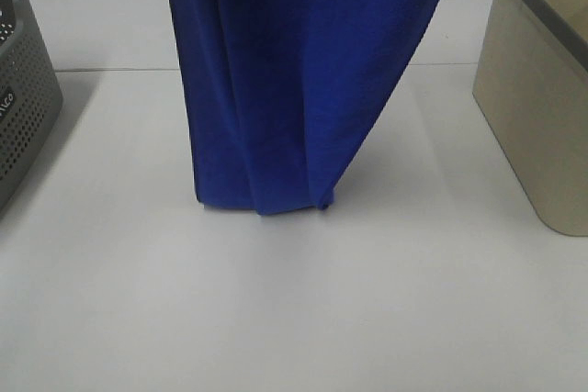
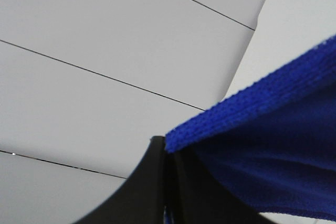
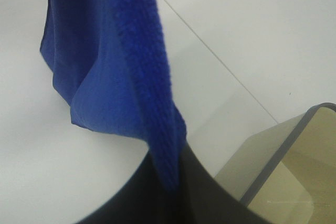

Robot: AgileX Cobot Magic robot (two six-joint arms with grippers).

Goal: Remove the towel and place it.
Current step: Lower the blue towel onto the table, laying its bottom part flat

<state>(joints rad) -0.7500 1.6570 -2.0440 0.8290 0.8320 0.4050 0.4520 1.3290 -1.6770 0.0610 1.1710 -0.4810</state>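
The deep blue towel (image 1: 294,80) hangs down from above the top of the exterior high view, its lower edge hanging above the white table (image 1: 294,300) near the middle. Neither gripper shows in that view. In the left wrist view my left gripper (image 2: 167,153) is shut on a hemmed edge of the towel (image 2: 262,129), with wall panels behind. In the right wrist view my right gripper (image 3: 176,174) is shut on another edge of the towel (image 3: 105,77), which hangs down toward the table.
A grey perforated basket (image 1: 23,89) stands at the left edge of the table. A beige bin with a grey rim (image 1: 542,89) stands at the right, also seen as the beige bin (image 3: 283,171) below the right gripper.
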